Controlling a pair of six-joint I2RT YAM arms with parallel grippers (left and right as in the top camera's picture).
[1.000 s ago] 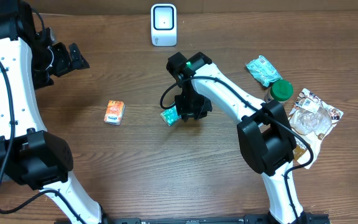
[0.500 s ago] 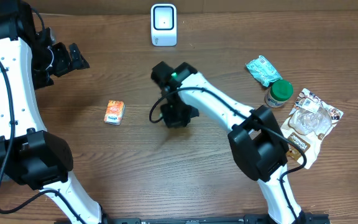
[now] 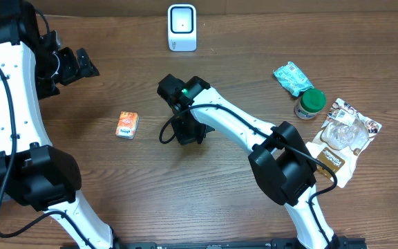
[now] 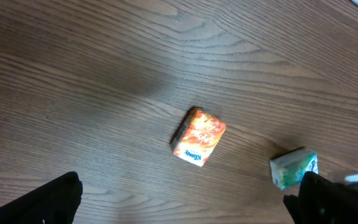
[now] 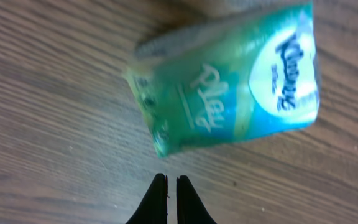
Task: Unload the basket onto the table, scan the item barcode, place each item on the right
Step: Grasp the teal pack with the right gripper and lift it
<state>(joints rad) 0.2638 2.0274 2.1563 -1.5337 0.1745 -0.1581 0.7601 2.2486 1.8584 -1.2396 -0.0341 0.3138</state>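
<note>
Tissue pack (image 5: 229,87), teal-green with white logo oval; right tool (image 5: 171,199) pressed together, left tool (image 3: 80,63) apart.

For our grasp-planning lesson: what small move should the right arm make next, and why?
Probably open the right fingers and ease forward around the green tissue pack. They are shut with nothing between them, and the pack lies loose on the table just beyond their tips, not yet held for scanning.

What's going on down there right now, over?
Left gripper open, parked away. Right gripper shut, empty, beside the green tissue pack. Pack lies on the table, not lifted. Orange pack off to the side.
</note>
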